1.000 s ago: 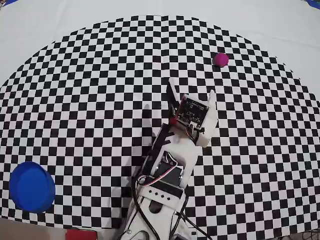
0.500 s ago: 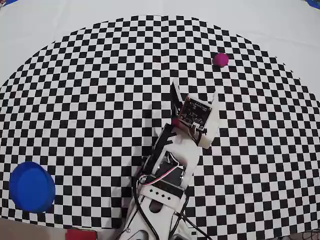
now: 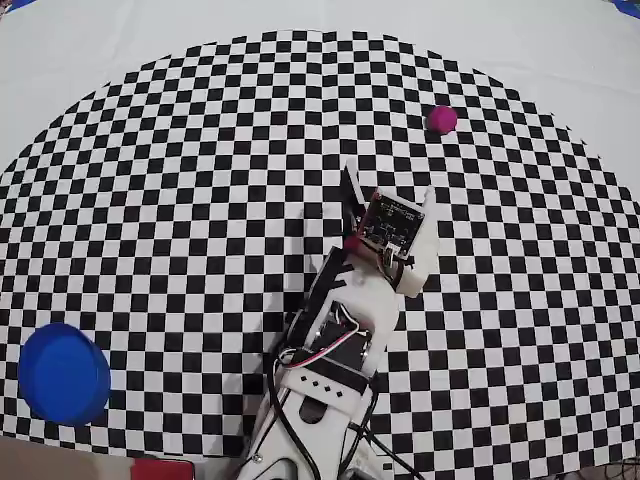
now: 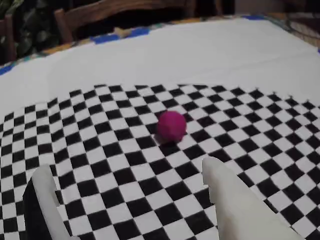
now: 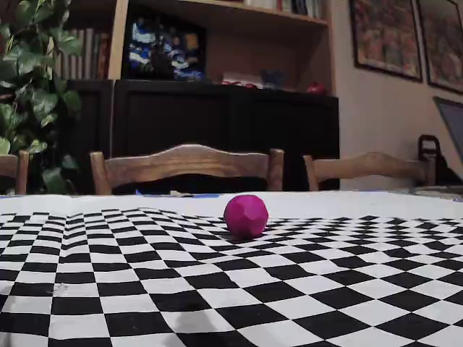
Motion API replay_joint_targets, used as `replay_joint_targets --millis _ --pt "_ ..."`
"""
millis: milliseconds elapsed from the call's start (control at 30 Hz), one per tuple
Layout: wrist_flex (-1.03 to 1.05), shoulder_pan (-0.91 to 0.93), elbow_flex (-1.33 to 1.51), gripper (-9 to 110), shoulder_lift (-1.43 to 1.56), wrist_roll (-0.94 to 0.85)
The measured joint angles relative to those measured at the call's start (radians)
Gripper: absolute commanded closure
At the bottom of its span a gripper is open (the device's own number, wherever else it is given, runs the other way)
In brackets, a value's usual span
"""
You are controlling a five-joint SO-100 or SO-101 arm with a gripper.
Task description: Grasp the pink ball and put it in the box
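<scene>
- The pink ball (image 3: 441, 119) lies alone on the checkered cloth (image 3: 200, 200) in the overhead view, near the cloth's upper right edge, well apart from the arm.
- In this same view the jaws (image 3: 388, 186) are spread wide and hold nothing; they point toward the ball from the middle of the counter. The box (image 3: 62, 373), round and blue, stands at the lower left, far from both ball and arm. A small red rectangle (image 3: 160, 468) shows at the bottom edge.
- In the wrist view the ball (image 4: 171, 125) sits ahead of the two fingers (image 4: 235, 200), between their lines, not touched by them.
- In the fixed view the ball (image 5: 246, 215) rests on the cloth, with wooden chairs (image 5: 184, 168) and a dark bookshelf (image 5: 217, 79) behind the counter. The arm is not seen here.
</scene>
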Motion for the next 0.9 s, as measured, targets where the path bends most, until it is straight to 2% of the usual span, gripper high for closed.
replay_joint_targets --millis 900 --pt "-0.109 0.015 -0.149 66 -0.382 0.0"
